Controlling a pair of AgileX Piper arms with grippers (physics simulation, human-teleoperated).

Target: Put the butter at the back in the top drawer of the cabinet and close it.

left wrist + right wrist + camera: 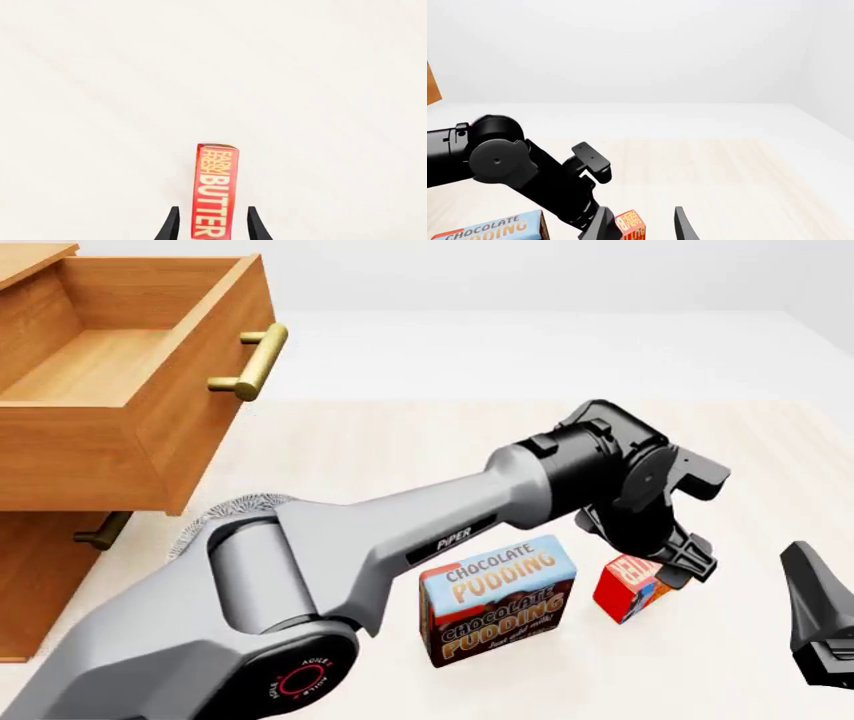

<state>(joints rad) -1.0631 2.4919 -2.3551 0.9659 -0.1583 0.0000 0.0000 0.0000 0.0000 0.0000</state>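
In the left wrist view, the butter (215, 192) stands as a narrow red carton with yellow and white lettering, its slim printed face turned to the camera. The left gripper (211, 225) has its two black, tapered jaws apart, one on each side of the carton with a sliver of pale desk (133, 75) showing between each jaw and the box; the jaws are not pressing it. The desk surface is smooth and almost white, with faint grain.

In the front view, the black left arm reaches across to the butter (627, 588), which sits on the light-wood desk (400, 450) just beside the larger blue-and-brown pudding box (498, 600). The left gripper (683, 570) hangs over the red carton. At the far left the cabinet (40, 570) shows brown wood, and its top drawer (160, 410) is pulled out, a plain boxy interior with a round brass bar handle (256, 362). The right gripper's dark tip (821, 615) lies at the right edge; whether its jaws are apart cannot be told here.

In the right wrist view, the right gripper (640, 225) has its black jaws apart and empty, with the butter (630, 226) and the pudding box (494, 230) beyond.
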